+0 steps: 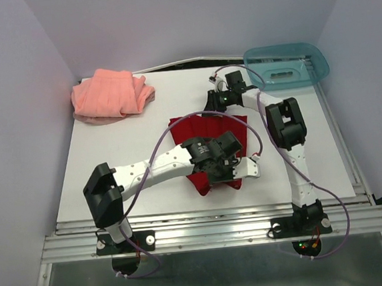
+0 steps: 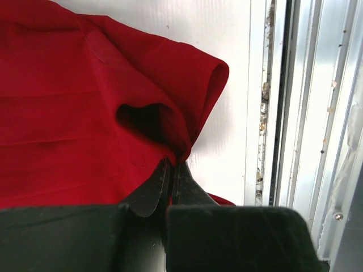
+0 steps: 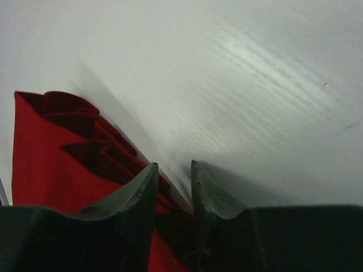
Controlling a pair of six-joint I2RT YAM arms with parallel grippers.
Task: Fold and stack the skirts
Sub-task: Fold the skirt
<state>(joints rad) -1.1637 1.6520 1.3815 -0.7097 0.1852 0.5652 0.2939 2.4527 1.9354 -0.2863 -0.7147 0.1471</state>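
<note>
The white table [image 1: 112, 163] lies open along its left half, from the rumpled salmon-pink cloth skirt [image 1: 110, 95] heaped in the far left corner down to the aluminium rail [image 1: 211, 225] at the near edge. A bare band of table separates that heap from the deep red pleated skirt [image 1: 206, 129] at the centre. The left arm [image 1: 153, 170] stretches low across the near middle, barring that approach to the red cloth. The right arm [image 1: 286, 124] stands along the right side and bends over the red skirt's far edge; a bare strip runs to its right. The translucent teal plastic tray [image 1: 285, 68] fills the far right corner. Lavender walls [image 1: 16, 131] close in on three sides.
</note>
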